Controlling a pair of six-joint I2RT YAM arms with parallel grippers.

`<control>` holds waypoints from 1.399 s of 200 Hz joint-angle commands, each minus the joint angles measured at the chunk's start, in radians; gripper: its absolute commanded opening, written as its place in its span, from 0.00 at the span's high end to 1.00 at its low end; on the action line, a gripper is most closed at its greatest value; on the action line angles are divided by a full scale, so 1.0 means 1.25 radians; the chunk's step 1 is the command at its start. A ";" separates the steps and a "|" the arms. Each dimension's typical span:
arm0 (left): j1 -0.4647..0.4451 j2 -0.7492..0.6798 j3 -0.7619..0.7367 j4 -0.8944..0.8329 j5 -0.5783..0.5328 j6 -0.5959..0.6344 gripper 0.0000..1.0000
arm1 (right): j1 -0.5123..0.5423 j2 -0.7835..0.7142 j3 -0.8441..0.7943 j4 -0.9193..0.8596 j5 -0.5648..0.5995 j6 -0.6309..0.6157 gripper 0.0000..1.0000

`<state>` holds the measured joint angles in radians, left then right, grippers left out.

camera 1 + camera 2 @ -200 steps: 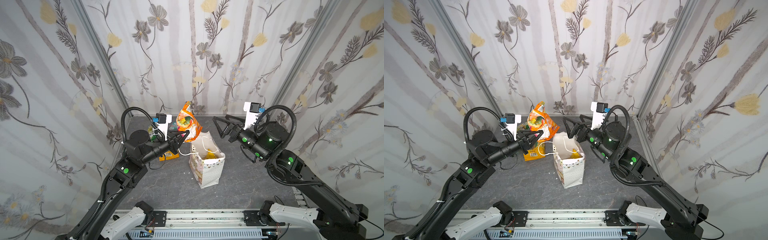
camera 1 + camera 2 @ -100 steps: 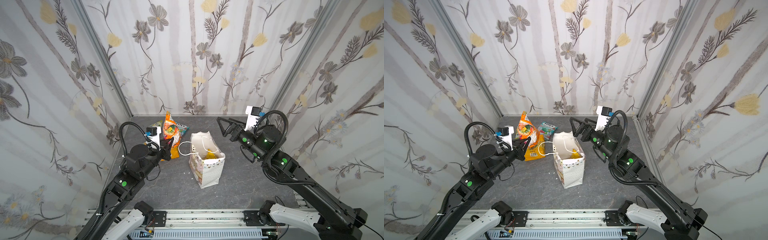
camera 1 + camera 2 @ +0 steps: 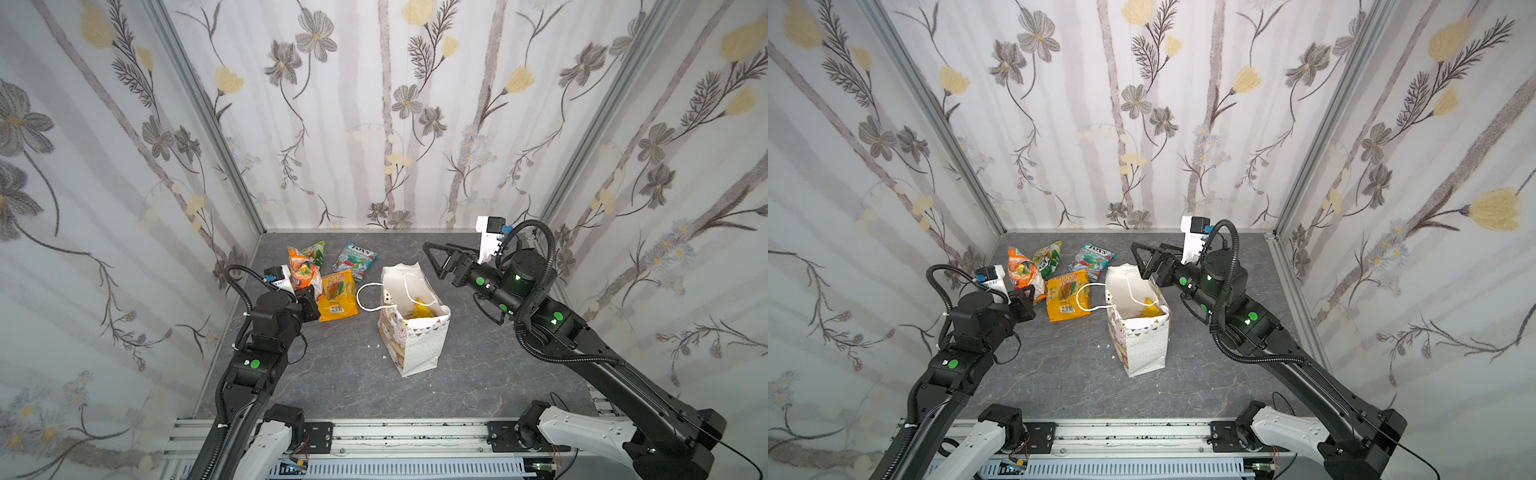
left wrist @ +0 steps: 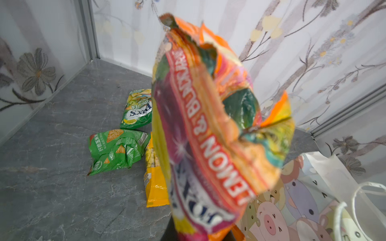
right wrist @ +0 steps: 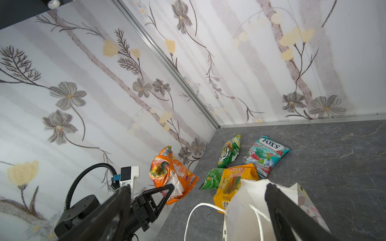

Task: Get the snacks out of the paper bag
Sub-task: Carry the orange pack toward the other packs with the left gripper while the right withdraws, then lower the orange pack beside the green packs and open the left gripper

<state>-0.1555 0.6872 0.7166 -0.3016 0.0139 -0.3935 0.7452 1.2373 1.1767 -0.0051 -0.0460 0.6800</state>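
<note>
The white paper bag (image 3: 415, 345) (image 3: 1140, 345) stands open mid-floor, a yellow pouch (image 3: 420, 309) (image 3: 1148, 305) showing inside. My left gripper (image 5: 170, 188) is shut on a crumpled orange snack packet (image 3: 303, 270) (image 3: 1022, 272) (image 4: 208, 125) (image 5: 169, 175), held up by the left wall. On the floor behind lie a teal FOX'S packet (image 3: 354, 259) (image 5: 265, 154), a yellow-green packet (image 3: 318, 251) (image 4: 137, 110), a green packet (image 4: 117, 150) (image 5: 212, 178) and an orange-yellow packet (image 3: 336, 295) (image 3: 1067, 299). My right gripper (image 3: 432, 259) (image 3: 1139, 261) hangs open and empty above the bag's far rim.
Flowered walls close in the grey stone floor (image 3: 340, 374) on three sides. One cord handle (image 3: 365, 297) of the bag droops toward the packets. A metal rail (image 3: 374, 432) runs along the front edge.
My left arm has drawn back from beside the bag to the left wall and come lower, still gripping the orange packet. My right gripper has shifted slightly left and toward the front, still open.
</note>
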 commanded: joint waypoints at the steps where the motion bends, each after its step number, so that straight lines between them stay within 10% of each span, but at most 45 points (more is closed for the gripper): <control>1: 0.078 0.002 -0.029 0.058 0.103 -0.089 1.00 | -0.007 -0.003 -0.011 0.008 -0.028 0.003 0.01; 116: 0.476 0.172 -0.257 0.387 0.405 -0.428 1.00 | -0.054 -0.058 -0.080 0.010 -0.076 -0.019 0.01; 223: 0.502 0.422 -0.325 0.576 0.496 -0.494 1.00 | -0.078 -0.103 -0.126 0.018 -0.100 -0.029 0.01; 280: 0.502 0.343 -0.327 0.438 0.443 -0.442 0.57 | -0.079 -0.116 -0.139 0.030 -0.102 -0.016 0.01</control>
<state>0.4709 1.1549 0.3092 0.3019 0.5926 -0.9848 0.6468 1.0950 1.0092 -0.0036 -0.1619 0.6464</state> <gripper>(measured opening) 0.325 0.994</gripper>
